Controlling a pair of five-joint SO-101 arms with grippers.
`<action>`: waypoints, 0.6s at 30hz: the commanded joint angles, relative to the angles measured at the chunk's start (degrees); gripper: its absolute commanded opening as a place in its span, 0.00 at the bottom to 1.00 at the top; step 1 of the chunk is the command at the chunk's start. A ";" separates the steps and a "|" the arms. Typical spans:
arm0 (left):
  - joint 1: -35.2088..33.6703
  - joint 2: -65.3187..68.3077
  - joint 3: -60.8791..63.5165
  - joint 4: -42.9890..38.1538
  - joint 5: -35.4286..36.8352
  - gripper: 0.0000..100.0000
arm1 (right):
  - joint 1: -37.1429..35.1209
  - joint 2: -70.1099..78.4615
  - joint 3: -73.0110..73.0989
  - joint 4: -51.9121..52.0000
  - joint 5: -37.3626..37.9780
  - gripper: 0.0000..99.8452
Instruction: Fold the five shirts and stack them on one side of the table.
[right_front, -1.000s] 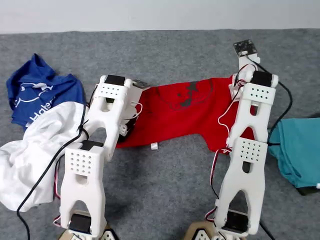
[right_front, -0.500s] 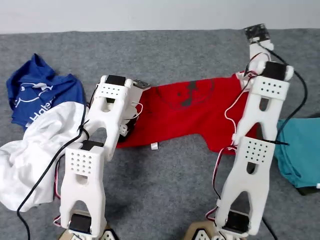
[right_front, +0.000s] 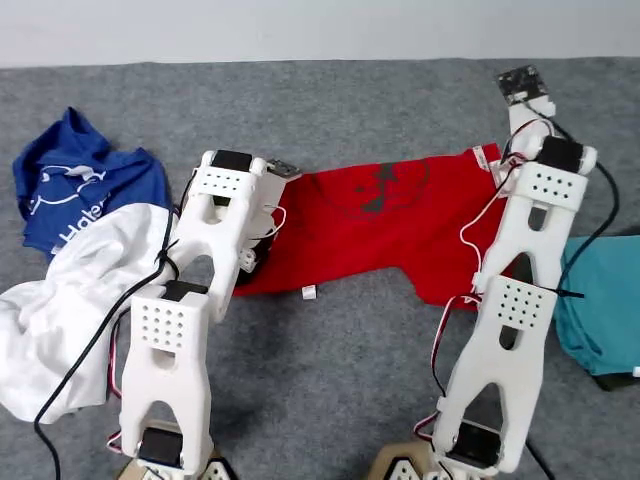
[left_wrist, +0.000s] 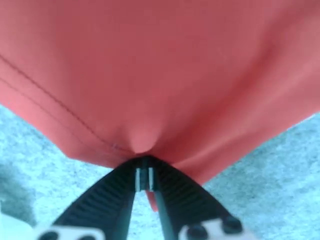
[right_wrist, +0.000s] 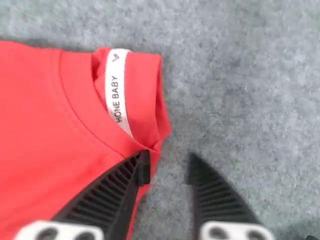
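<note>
Nearest in, the white shirt (right_front: 60, 300) is heaped right against the left arm, a cable trailing over it. A wide swing from that arm could drag the heap along. Over on the other side, the teal shirt (right_front: 600, 295) lies just beside the right arm, with the same risk.

Now the left gripper (left_wrist: 144, 173): fingers pinched tight on the red shirt (right_front: 385, 230), right at its hem, and it's a small bite. That's the worry. Just a nub of fabric sits past the tips, so a sharp pull could slide the hem straight out.

The red shirt itself lies flat mid-table between the arms, already folded in half lengthwise. The blue shirt (right_front: 80, 190) sits crumpled well off to the left, apart from it.

Farthest out, the right gripper (right_wrist: 169, 162) is down at the collar (right_wrist: 82, 107), by the label (right_wrist: 116, 85). Its fingers are parted a little, with one on the collar's edge and the other over bare table (right_wrist: 250, 75). Barely any cloth lies in that gap. Close now and it may catch only the rim, or nothing at all. Then one arm lifts alone and the shirt skews or bunches instead of folding square.
</note>
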 joint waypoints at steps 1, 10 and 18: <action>0.62 0.53 0.57 0.35 -0.18 0.00 | 0.04 -3.30 -2.46 -0.31 0.53 0.24; 0.26 -3.60 0.66 0.44 -0.09 0.00 | -3.74 -15.08 -2.46 13.93 -5.19 0.21; -0.62 -17.14 1.54 0.44 -0.09 0.00 | -3.47 -16.75 -2.37 14.64 -7.56 0.02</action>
